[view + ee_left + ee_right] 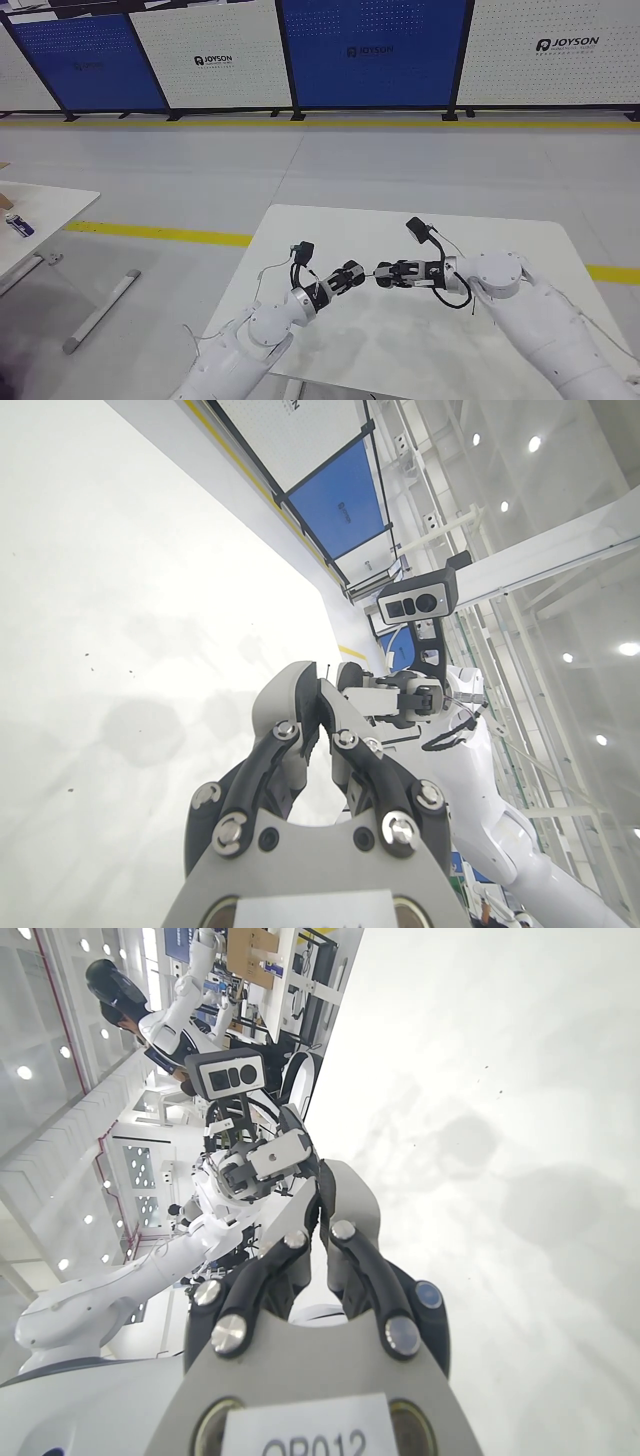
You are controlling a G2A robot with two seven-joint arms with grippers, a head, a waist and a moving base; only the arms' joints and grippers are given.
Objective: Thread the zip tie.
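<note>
Facing tip-to-tip above the table (300,235), left gripper (317,680) and right gripper (321,1178) seemingly hold jaws closed.

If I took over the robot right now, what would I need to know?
Left claw: shut, a thin dark strip, likely the zip tie, poking from its tips.
Right claw: shut, tip to tip with the left, above the white table.
Done: the claws meet in the air.
Left to do: threading; whether the tail is through yet is too small to tell.
</note>
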